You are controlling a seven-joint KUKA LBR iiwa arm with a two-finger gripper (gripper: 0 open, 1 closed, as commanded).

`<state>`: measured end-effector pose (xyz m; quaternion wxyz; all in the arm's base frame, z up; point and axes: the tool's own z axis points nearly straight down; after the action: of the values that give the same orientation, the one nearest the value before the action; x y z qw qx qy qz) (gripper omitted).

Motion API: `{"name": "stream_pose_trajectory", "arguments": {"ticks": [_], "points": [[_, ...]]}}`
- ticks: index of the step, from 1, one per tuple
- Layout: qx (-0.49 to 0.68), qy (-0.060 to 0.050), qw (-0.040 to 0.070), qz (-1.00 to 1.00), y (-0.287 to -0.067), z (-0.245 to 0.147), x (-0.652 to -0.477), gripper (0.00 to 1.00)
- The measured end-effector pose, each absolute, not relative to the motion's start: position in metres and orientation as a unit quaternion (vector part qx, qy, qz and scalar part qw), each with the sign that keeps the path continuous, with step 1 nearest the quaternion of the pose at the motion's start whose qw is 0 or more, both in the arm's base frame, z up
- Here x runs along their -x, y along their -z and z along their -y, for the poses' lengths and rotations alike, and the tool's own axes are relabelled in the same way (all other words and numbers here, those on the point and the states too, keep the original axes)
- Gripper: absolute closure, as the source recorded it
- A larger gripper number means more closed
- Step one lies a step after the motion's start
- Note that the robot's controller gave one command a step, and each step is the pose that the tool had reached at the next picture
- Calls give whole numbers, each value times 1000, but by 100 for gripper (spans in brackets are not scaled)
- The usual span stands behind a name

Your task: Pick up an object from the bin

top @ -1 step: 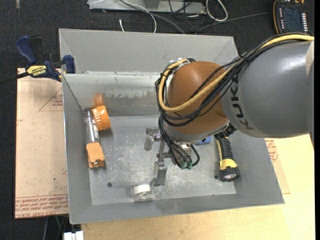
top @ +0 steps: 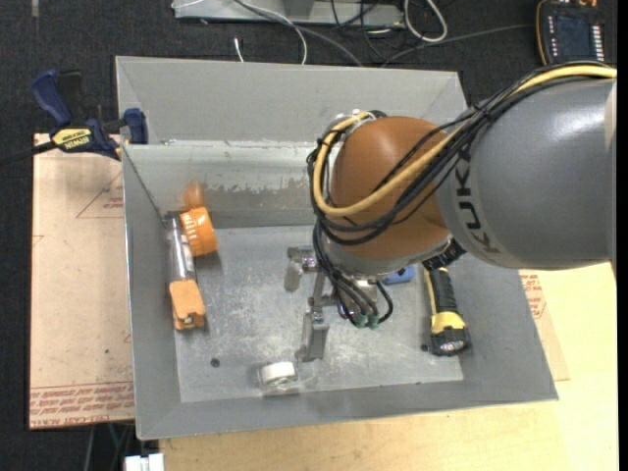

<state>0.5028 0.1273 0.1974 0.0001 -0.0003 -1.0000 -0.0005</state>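
Over the bin (top: pixel 147 263) floor, jaws gape wide near white roll (top: pixel 278 374)

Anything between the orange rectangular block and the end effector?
No. Camera view shows bare grey metal bin floor between orange rectangular block and end effector.

this looks like a robotics lab or test cell. a big grey industrial arm (top: pixel 535 180), with part of its maker's lettering on the casing, reaches over a grey sheet-metal bin (top: pixel 294 77). its orange wrist cover (top: pixel 378 180) is wrapped in yellow and black cables (top: pixel 339 214). a handheld control pendant (top: pixel 567 27) with a lit screen lies on the dark floor (top: pixel 69 27) beyond the bin. loose cords (top: pixel 392 13) run to a grey piece of equipment (top: pixel 265 3) at the top edge.
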Motion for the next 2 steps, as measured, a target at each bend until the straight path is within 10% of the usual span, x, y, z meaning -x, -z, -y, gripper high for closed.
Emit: {"name": "stream_pose_trajectory", "arguments": {"ticks": [1,2], "points": [[-140,1,0,990,-110,-131,-491,0],[-173,1,-3,985,-91,-130,-488,0]]}}
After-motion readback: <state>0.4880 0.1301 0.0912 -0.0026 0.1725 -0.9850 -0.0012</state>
